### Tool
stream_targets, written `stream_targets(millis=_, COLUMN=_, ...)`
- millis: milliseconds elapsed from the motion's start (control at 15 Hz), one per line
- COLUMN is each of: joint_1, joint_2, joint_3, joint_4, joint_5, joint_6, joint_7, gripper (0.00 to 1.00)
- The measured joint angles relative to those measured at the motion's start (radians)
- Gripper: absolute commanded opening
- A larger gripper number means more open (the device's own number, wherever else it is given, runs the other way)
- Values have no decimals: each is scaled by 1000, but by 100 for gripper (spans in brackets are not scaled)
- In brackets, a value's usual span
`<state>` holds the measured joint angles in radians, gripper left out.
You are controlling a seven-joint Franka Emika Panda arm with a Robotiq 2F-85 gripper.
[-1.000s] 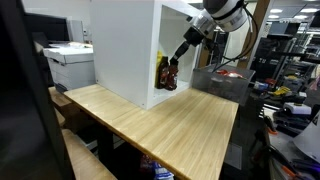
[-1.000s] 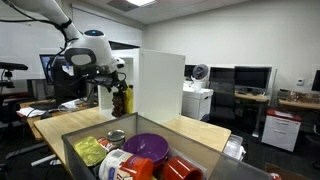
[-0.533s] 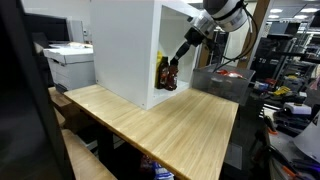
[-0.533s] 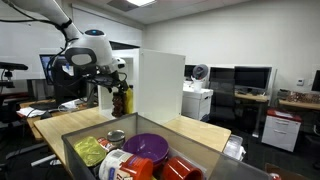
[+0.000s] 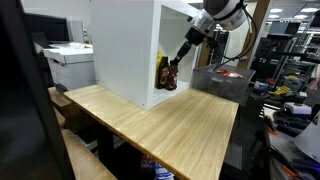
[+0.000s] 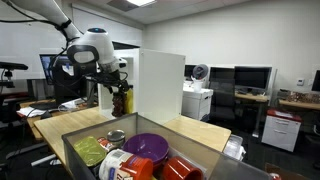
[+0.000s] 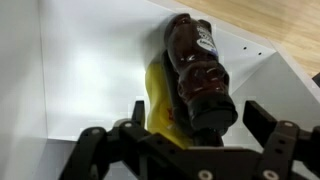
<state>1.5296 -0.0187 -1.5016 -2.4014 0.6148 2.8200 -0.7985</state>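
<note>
Item: dark bottle [image 7: 195, 62], brown contents, pale label, black cap. It is standing upright inside the open white box [image 5: 120, 45], at the front edge of the box floor, as both exterior views are showing [image 5: 168, 76] [image 6: 124, 101].

Tool [image 7: 196, 116]: it is hovering over the bottle's cap with its jaws standing wide apart, one finger [image 7: 137, 112] at 9 o'clock of the cap and the other at 3 o'clock. Neither is pressing on the bottle. In an exterior view the tool [image 5: 173, 62] is reaching in from 1 o'clock.

Yellow item [image 7: 160, 100]: it is lying against the bottle at its 9 o'clock in the wrist view; its kind cannot be told.

Counter [image 5: 165, 125]: light wood, carrying the box.

Printer [image 5: 68, 62]: it is sitting at 9 o'clock of the box.

Grey bin [image 6: 80, 160]: it is holding a purple bowl [image 6: 148, 146].
</note>
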Motion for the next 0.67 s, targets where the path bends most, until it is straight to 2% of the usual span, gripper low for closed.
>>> stream_targets(millis=67, joint_1=-30, joint_2=3, joint_3=26, joint_4=0, joint_5=-20, joint_6=-7, joint_7=30, gripper=100)
stream_targets(millis=200, joint_1=-36, joint_2=15, joint_3=21, joint_4=8, joint_5=-22, joint_6=-29, joint_7=40, gripper=100)
stream_targets(millis=333, joint_1=-96, joint_2=16, joint_3=72, joint_4=11, joint_5=-85, joint_6=-46, joint_7=98, gripper=100)
stream_targets(millis=667, joint_1=-100, joint_2=17, joint_3=53, joint_4=48, joint_5=-159, joint_6=-178, joint_7=162, gripper=100)
